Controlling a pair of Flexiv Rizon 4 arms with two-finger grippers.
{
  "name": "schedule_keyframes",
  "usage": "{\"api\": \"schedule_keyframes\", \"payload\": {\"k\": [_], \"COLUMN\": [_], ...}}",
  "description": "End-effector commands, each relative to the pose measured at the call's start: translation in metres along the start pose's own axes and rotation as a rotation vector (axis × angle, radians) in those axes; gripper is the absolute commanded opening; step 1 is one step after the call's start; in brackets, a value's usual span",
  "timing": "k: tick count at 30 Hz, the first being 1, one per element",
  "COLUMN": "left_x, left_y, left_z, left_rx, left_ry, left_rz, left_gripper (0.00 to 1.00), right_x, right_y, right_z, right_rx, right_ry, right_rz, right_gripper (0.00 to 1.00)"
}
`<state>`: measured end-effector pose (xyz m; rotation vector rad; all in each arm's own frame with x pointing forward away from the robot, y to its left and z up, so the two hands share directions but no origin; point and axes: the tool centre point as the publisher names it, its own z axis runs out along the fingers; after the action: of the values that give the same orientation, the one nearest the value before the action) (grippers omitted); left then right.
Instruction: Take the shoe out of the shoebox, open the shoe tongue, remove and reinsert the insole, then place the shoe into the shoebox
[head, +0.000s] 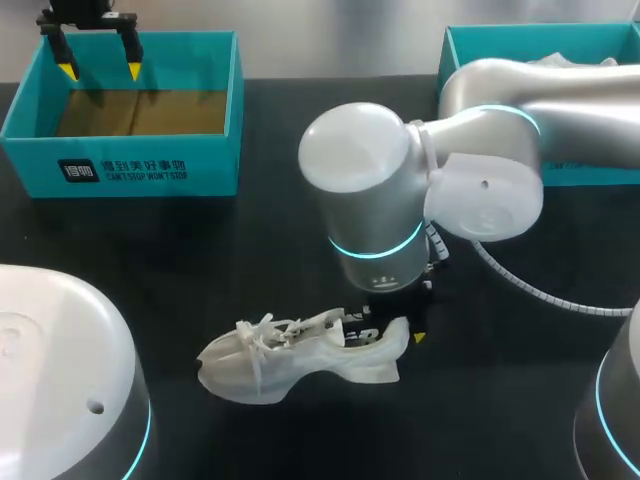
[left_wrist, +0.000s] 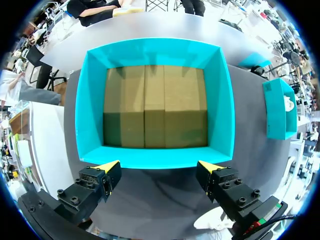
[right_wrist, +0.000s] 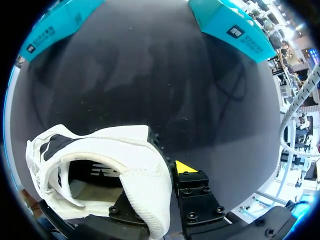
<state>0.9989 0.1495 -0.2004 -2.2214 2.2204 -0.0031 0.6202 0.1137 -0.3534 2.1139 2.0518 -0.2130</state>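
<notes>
Shoe (head: 290, 360), white, sits on the dark surface (head: 200, 260) outside its box, toe pointing to the robot's left, its heel pinched between the right arm's fingers (right_wrist: 186, 168). The left arm's fingers (left_wrist: 106, 167) hang spread above the open teal shoebox (head: 120, 165), well apart.

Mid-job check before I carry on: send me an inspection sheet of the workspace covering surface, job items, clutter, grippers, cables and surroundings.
Surface: black table, no spills seen.
Job's things: teal shoebox at the far left, empty, its cardboard floor showing; white shoe out on the table, laces loose.
Clutter: second teal box at the far right, something white inside.
Grippers: left gripper open over the shoebox's rim, holding nothing; right gripper shut on the shoe's heel, one finger hidden inside.
Cables: coiled grey cable hangs from the right arm, apart from the shoe.
Surroundings: people, chairs and equipment beyond the table.
</notes>
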Motion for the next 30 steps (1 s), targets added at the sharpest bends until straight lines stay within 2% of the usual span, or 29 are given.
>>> {"api": "schedule_keyframes", "payload": {"k": [1, 9, 23, 24, 26, 27, 28, 30], "left_x": [0.000, 0.000, 0.000, 0.000, 0.000, 0.000, 0.000, 0.000], "left_y": [0.000, 0.000, 0.000, 0.000, 0.000, 0.000, 0.000, 0.000], "left_z": [0.000, 0.000, 0.000, 0.000, 0.000, 0.000, 0.000, 0.000], "left_rx": [-0.001, -0.001, -0.001, -0.001, -0.001, -0.001, -0.001, -0.001], "left_ry": [0.000, 0.000, 0.000, 0.000, 0.000, 0.000, 0.000, 0.000], "left_rz": [0.000, 0.000, 0.000, 0.000, 0.000, 0.000, 0.000, 0.000], "left_gripper": [1.00, 1.00, 1.00, 1.00, 1.00, 1.00, 1.00, 1.00], "right_x": [0.029, 0.031, 0.029, 0.029, 0.029, 0.029, 0.028, 0.028], "right_y": [-0.002, 0.005, 0.006, 0.006, 0.006, 0.006, 0.006, 0.006], "right_z": [0.012, 0.017, 0.034, 0.034, 0.034, 0.034, 0.032, 0.028], "right_rx": [0.008, 0.013, 0.060, 0.061, 0.062, 0.063, 0.063, 0.061], "right_ry": [-0.051, -0.039, -0.036, -0.034, -0.031, -0.028, -0.027, -0.022], "right_rz": [0.250, 0.277, 0.321, 0.322, 0.324, 0.325, 0.326, 0.326], "right_gripper": [0.00, 0.00, 0.00, 0.09, 0.40, 0.60, 0.98, 1.00]}}
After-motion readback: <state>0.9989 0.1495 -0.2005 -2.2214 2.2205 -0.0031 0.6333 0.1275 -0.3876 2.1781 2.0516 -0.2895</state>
